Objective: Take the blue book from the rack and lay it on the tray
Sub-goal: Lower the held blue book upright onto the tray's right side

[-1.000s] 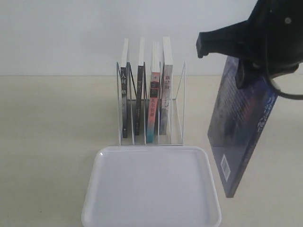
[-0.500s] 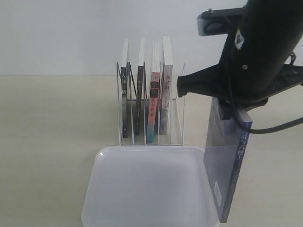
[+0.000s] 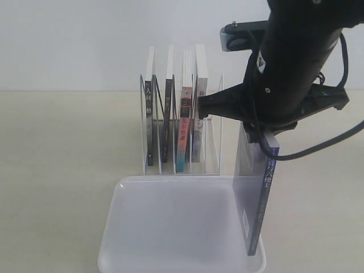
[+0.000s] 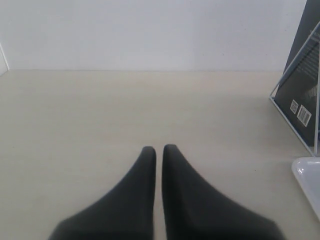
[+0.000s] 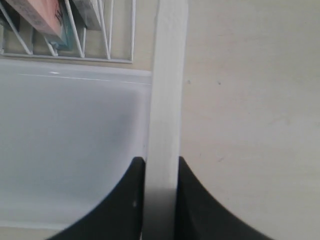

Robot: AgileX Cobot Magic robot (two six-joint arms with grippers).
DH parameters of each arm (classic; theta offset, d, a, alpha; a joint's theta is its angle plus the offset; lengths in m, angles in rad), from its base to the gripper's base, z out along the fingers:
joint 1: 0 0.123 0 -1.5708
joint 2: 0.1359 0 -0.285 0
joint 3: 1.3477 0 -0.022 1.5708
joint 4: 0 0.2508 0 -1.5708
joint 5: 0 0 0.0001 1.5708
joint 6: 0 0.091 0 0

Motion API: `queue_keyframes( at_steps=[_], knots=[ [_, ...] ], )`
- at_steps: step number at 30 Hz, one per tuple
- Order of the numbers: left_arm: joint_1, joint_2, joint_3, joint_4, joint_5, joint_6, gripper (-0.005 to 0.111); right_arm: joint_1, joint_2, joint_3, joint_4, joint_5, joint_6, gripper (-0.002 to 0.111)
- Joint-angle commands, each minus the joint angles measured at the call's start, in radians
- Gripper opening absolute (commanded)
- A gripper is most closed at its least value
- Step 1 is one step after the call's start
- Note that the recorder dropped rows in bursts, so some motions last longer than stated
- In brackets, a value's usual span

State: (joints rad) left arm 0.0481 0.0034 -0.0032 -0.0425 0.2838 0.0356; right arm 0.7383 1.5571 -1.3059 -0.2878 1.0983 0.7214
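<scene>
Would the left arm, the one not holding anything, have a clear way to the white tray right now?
Probably yes. The left gripper hangs shut over bare table, and a corner of the tray shows nearby with nothing between. The right gripper holds the blue book at the opposite edge.

Black-spined books [image 3: 149, 122], pink-and-teal book [image 3: 182, 133], pale book [image 3: 199, 108] upright, side by side. Beige tabletop [image 3: 62, 159], white wall [image 3: 74, 40].

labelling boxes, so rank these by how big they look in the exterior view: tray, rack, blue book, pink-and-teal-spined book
1. tray
2. rack
3. blue book, nearly edge-on and nearer the camera, so only loosely ranked
4. pink-and-teal-spined book
</scene>
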Motion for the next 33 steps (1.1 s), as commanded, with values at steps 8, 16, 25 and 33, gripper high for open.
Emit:
queue_keyframes(
  at_steps=[8,16,25,33],
  knots=[
    [0.000,-0.003,0.003,0.001,-0.007,-0.002,0.004,0.039,-0.002,0.003,-0.146,-0.024,0.095,0.000],
    [0.000,-0.003,0.003,0.001,-0.007,-0.002,0.004,0.051,0.049,0.003,-0.122,-0.009,0.089,0.000],
    [0.000,-0.003,0.003,0.001,-0.007,-0.002,0.004,0.051,0.058,0.003,-0.065,-0.016,0.063,0.000],
    [0.000,-0.003,0.003,0.001,-0.007,-0.002,0.004,0.058,0.058,0.003,-0.051,0.058,0.032,0.000]
  ],
)
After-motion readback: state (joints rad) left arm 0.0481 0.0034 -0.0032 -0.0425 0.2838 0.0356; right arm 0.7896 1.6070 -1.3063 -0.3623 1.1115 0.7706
